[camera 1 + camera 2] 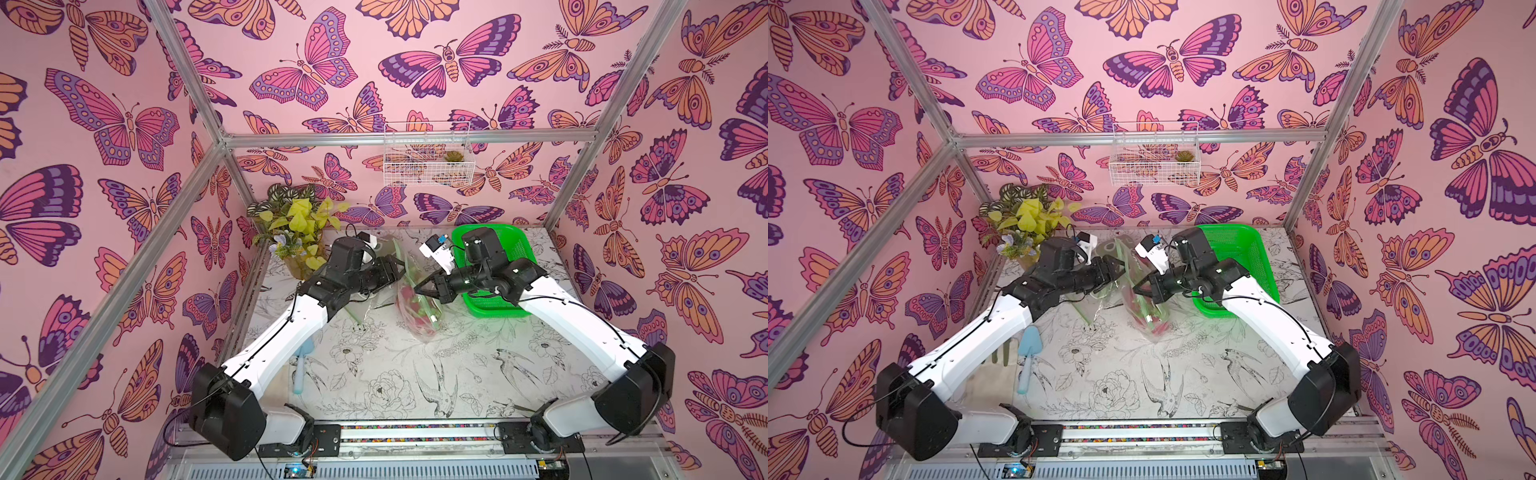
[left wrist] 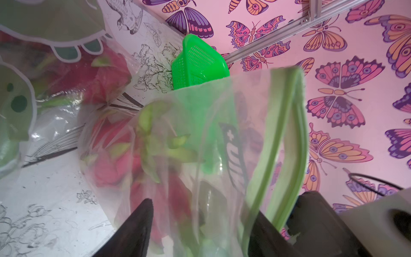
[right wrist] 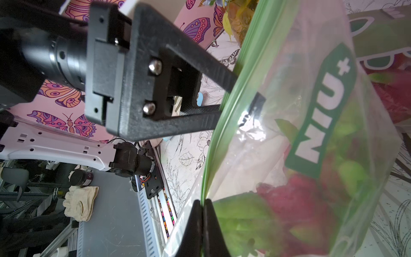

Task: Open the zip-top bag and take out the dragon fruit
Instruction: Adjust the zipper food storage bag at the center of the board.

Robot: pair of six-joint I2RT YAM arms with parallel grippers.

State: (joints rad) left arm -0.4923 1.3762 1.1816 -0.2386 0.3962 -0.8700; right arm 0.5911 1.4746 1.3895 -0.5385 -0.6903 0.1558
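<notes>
Two grippers, one bag. My right gripper (image 3: 202,205): jaws pinched tight on the green zip strip of the zip-top bag (image 3: 262,151). My left gripper (image 2: 200,209): jaws apart, straddling the bag's rim. Dragon fruit (image 1: 409,302): inside the bag, on the table (image 1: 374,374) between my arms, just beside the green basket (image 1: 490,309).

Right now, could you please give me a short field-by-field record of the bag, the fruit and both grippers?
bag: clear zip-top bag with a green zip edge, held between the two grippers
contents: dragon fruit inside the bag, none taken out
right gripper: shut, pinching the bag's zip edge
left gripper: jaws apart, the zip edge between them
basket: green basket on the table, beside the right arm
</notes>
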